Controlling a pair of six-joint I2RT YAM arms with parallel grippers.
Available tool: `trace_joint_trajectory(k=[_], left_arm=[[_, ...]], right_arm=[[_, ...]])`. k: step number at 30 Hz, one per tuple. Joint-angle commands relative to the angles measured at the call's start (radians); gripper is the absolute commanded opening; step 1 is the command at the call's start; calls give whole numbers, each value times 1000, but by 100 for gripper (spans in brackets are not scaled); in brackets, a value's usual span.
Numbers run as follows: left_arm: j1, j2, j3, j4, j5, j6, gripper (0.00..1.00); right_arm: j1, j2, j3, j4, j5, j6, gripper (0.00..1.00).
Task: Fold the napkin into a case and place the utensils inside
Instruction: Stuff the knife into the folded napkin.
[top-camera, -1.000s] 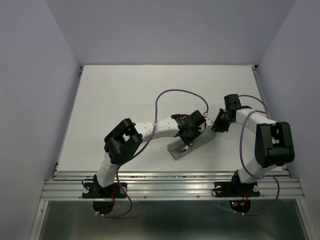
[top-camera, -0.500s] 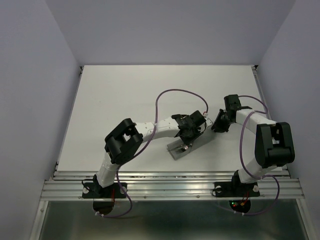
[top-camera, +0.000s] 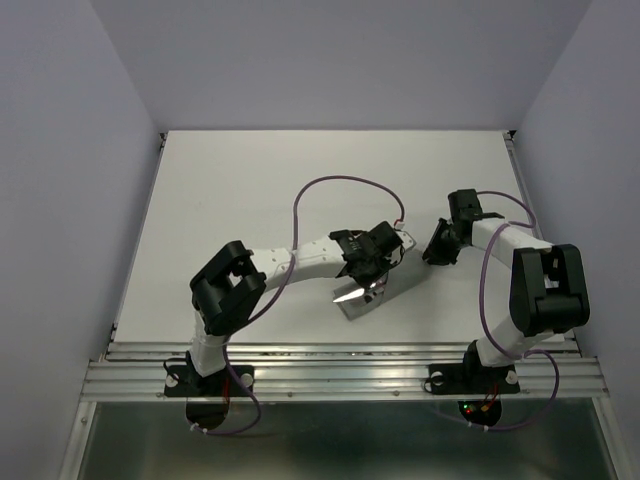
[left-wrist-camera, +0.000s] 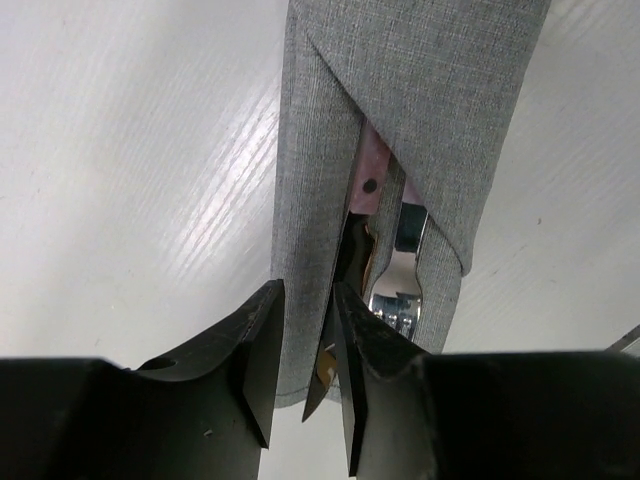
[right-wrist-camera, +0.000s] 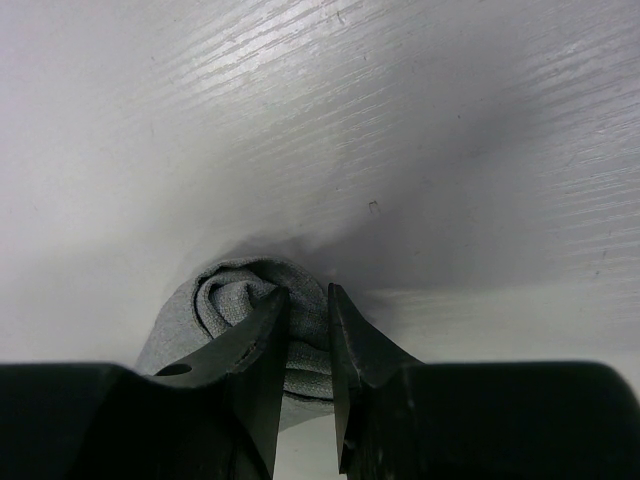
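Observation:
The napkin lies as a narrow grey case (top-camera: 396, 284) (left-wrist-camera: 430, 90) near the table's front middle. In its open end lie the utensils. The fork (left-wrist-camera: 400, 290) shows its silver head. The knife (left-wrist-camera: 368, 170) has a pink handle, and its blade tip (top-camera: 348, 294) sticks out of the opening. My left gripper (top-camera: 370, 282) (left-wrist-camera: 305, 300) hovers over that opening, open, with cloth showing in the gap and the blade beside the right finger. My right gripper (top-camera: 428, 256) (right-wrist-camera: 308, 300) is shut on the napkin's rolled far end (right-wrist-camera: 225, 290).
The white table (top-camera: 250, 190) stretches bare behind and to the left of the case. A metal rail (top-camera: 340, 370) runs along the near edge. Purple cables (top-camera: 340, 185) loop above both arms. Grey walls close in the sides.
The left jaws have parted. The left arm's elbow has swung left, and the gripper has drawn back slightly. The knife blade now glints at the case's open end. The right arm is still.

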Motion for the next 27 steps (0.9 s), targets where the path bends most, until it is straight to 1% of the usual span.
trace_joint_trajectory(k=[1, 5, 6, 7, 8, 9, 11, 12, 14, 16, 27], left_arm=[[-2, -109, -34, 2, -23, -35, 38], [-4, -135, -77, 1, -14, -32, 36], [-5, -136, -86, 7, -11, -29, 25], [-7, -135, -94, 10, -6, -26, 19], [-8, -133, -106, 14, -4, -19, 16], [-20, -133, -111, 17, -12, -16, 15], [-30, -130, -129, 33, -47, -16, 17], [-31, -130, -134, 39, -55, -25, 24], [-31, -121, -139, 56, -72, -38, 34], [-31, -112, -136, 57, -69, -44, 38], [-42, -66, -145, 68, -47, -30, 42]], right_arm=[[-5, -29, -1, 14, -16, -1, 28], [-5, -27, -6, 19, -19, 2, 28], [-5, -27, -9, 22, -21, 2, 28], [-5, -27, -9, 22, -23, 2, 28], [-5, -27, -10, 24, -26, 0, 28], [-5, -26, -10, 24, -26, 0, 28], [-5, -27, -7, 21, -26, -1, 28], [-5, -27, -6, 22, -26, -3, 28], [-5, -30, -6, 21, -26, -3, 28], [-5, -30, -3, 19, -26, -3, 28], [-5, -34, -6, 10, -21, -7, 28]])
